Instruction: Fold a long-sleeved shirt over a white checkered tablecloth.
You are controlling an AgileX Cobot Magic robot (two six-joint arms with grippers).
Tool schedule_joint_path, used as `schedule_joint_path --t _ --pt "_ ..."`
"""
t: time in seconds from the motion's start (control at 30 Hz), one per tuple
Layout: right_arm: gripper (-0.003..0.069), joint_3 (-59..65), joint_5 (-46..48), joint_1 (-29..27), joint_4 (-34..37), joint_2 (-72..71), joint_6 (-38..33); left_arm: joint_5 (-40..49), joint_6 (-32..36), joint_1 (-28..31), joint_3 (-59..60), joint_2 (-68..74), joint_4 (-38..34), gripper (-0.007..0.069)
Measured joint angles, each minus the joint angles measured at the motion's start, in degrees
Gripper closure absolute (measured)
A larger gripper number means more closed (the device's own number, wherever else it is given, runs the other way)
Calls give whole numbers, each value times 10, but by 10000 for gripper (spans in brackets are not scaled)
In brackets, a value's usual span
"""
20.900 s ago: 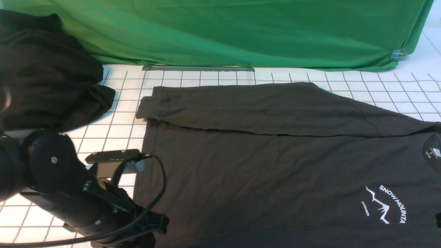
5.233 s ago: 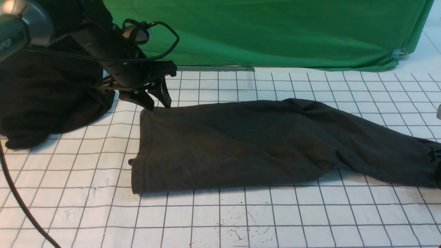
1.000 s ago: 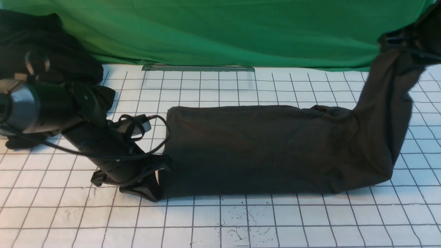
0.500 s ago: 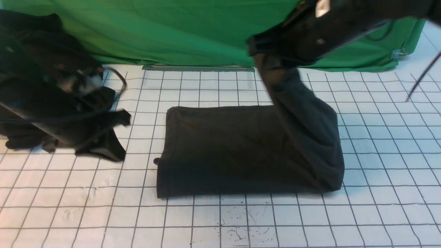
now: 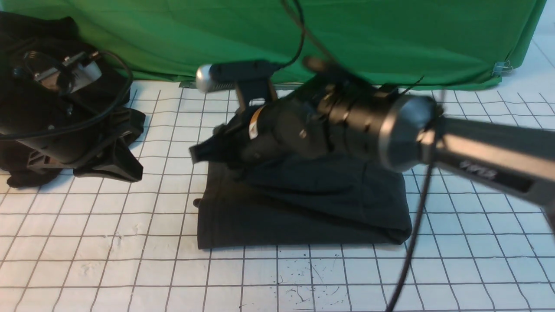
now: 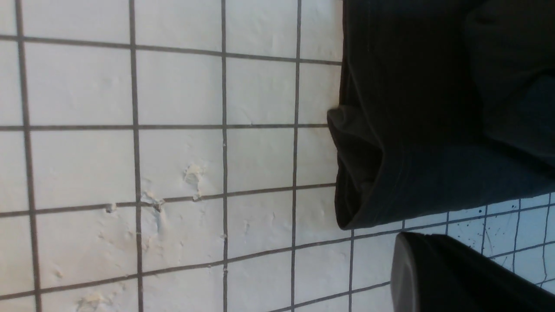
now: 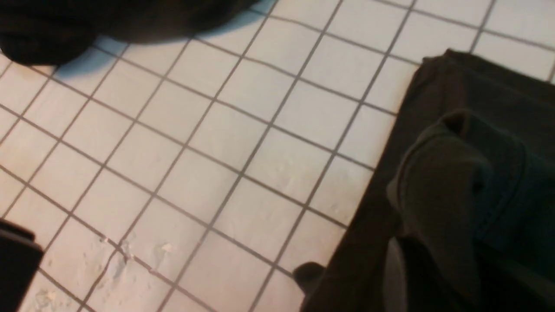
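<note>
The long-sleeved shirt [image 5: 303, 216] lies doubled into a dark rectangle on the white checkered tablecloth [image 5: 130, 260]. My right arm reaches across it from the right, and my right gripper [image 5: 204, 152] is low over the shirt's left edge. In the right wrist view a bunched fold of the shirt [image 7: 438, 190] lies against one finger [image 7: 392, 277]; the jaws are too dark to read. My left gripper [image 5: 117, 172] is shut and holds nothing, off to the left of the shirt [image 6: 412, 130]. Its fingers [image 6: 433, 273] hang over bare tablecloth [image 6: 173, 130].
A black heap of cloth [image 5: 26, 86] sits at the far left under my left arm. The green backdrop [image 5: 347, 39] closes off the back, with a metal clip [image 5: 501, 68] at its right end. The right arm's cable [image 5: 412, 242] hangs down past the shirt's right edge.
My right arm swept leftward with the shirt's raised right end and brought it down over the left half, so the shirt is half as long. My left arm drew back to the left.
</note>
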Motion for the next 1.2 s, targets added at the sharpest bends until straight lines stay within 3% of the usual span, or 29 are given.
schedule_joint_path --t 0.03,0.07,0.23,0.37,0.47,0.6,0.63,0.67,0.7,0.77,0.9,1.03,1.1,1.2 --pt "511 0 -3 1 0 4 1 0 0 0 0 0 0 620" --pt "430 0 -11 2 1 14 4 0 0 0 0 0 -1 620" --pt "200 -13 43 1 2 4 14 0 0 0 0 0 -2 620" --pt "113 -54 154 -10 3 -38 -30 -2 0 0 0 0 -2 620" --pt "141 -96 260 -29 2 -85 -85 -5 0 0 0 0 -5 617" --pt "356 -124 381 -65 -9 -137 -138 -5 4 0 0 0 -32 605" --pt "481 -125 430 -85 -24 -158 -151 -7 11 0 0 0 -51 599" --pt "513 -125 439 -87 -26 -163 -154 -7 13 0 0 0 -55 599" --pt "597 -117 460 -109 -37 -179 -166 -7 18 -2 0 0 -68 594" --pt "641 -96 470 -135 -44 -200 -173 -6 19 -8 0 0 -69 587" --pt "658 -40 474 -169 -46 -225 -176 -1 20 -29 0 6 -62 573" --pt "634 80 462 -194 -46 -232 -148 -15 -15 -96 5 22 -11 513" --pt "563 145 424 -197 -45 -231 -140 -21 -33 -121 7 31 21 471" --pt "373 226 346 -198 -31 -229 -134 -26 -75 -154 9 51 74 377"
